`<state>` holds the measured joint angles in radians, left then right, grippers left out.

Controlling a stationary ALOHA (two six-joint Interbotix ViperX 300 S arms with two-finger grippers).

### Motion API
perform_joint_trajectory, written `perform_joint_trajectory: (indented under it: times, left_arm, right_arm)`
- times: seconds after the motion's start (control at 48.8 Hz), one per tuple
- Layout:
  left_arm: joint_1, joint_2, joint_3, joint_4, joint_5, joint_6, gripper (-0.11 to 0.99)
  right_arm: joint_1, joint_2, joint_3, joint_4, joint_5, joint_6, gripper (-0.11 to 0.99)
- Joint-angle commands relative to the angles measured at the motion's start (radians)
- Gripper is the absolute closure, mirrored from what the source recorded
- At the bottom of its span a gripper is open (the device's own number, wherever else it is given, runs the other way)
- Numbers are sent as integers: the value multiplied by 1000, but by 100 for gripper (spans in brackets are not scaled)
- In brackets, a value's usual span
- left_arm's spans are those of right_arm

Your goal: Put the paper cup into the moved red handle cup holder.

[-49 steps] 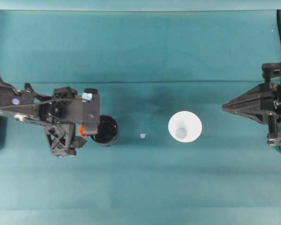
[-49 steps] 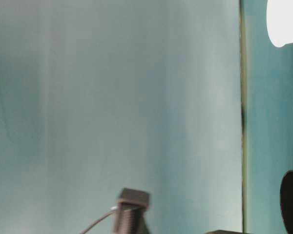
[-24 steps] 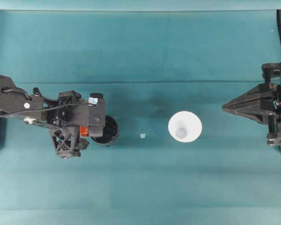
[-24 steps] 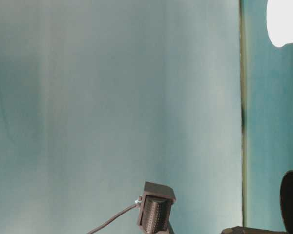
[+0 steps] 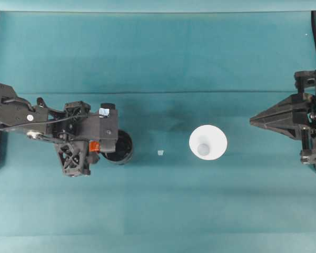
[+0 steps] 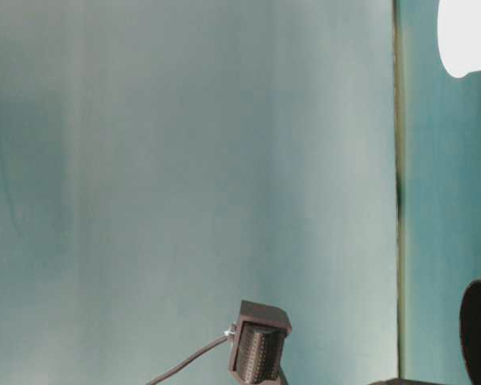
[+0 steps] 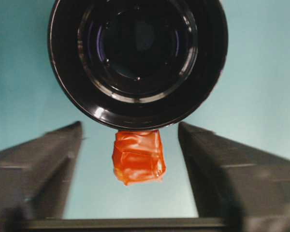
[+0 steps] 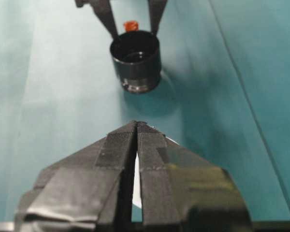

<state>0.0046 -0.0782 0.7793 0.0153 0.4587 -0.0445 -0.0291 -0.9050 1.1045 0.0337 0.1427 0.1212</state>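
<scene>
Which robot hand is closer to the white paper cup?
The right gripper is a bit nearer; it rests shut off to the paper cup's right. The left gripper sits farther away, its open jaws straddling the orange handle of the black cup holder.

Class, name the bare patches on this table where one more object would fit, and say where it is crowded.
Free: the cloth between the red handle cup holder and the paper cup, except a tiny scrap, and beyond both. Crowded: the left end effector straddling the holder's handle.
</scene>
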Motion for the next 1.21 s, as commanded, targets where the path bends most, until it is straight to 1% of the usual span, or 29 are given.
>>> perform_joint_trajectory:
  times: [0.0,0.082,0.102,0.123,0.143,0.246,0.451,0.512,0.533,0.635,0.697,0.779,0.922,0.984,1.004,1.045,1.189]
  left_arm:
    - [-6,-3,-8,0,-5,-2,34]
    - [-11,-3,-11,2,-6,5,56]
    - [-12,-3,-11,2,-5,5,60]
    - [-12,-3,-12,2,-5,6,62]
    - [-14,-3,-14,0,-5,6,62]
    - [-14,-3,-15,2,-5,8,62]
    - [-25,-11,-51,0,17,9,62]
    - [-23,-23,-78,2,35,9,62]
    - [-25,-26,-91,0,43,11,62]
    - [-25,-38,-164,2,100,18,62]
    - [-25,-34,-202,0,126,21,62]
    - [-23,-28,-245,3,149,25,62]
    - [-25,9,-299,5,155,43,62]
    - [-21,25,-314,5,155,57,62]
    - [-21,31,-319,6,153,61,62]
    - [-21,41,-328,5,153,72,62]
    - [-21,84,-364,6,153,106,62]
  right_arm:
    - [-2,6,-18,2,-5,12,96]
    - [-2,6,-18,2,-5,12,96]
    - [-2,6,-18,2,-5,12,96]
    - [-2,6,-18,2,-6,12,96]
    - [-2,6,-18,3,-5,12,96]
    - [-2,6,-18,2,-6,12,96]
    - [-2,6,-18,2,-5,12,96]
    - [-2,6,-18,2,-5,12,96]
    - [-2,6,-18,2,-5,12,96]
    - [-2,6,-18,2,-5,14,96]
    - [-2,6,-18,2,-5,18,96]
    - [-2,6,-18,2,-5,28,96]
    - [-2,6,-18,3,-5,31,96]
    - [-2,6,-18,2,-5,31,96]
    - [-2,6,-18,2,-5,31,96]
    - [-2,6,-18,3,-5,31,96]
    - [-2,6,-18,2,-5,31,96]
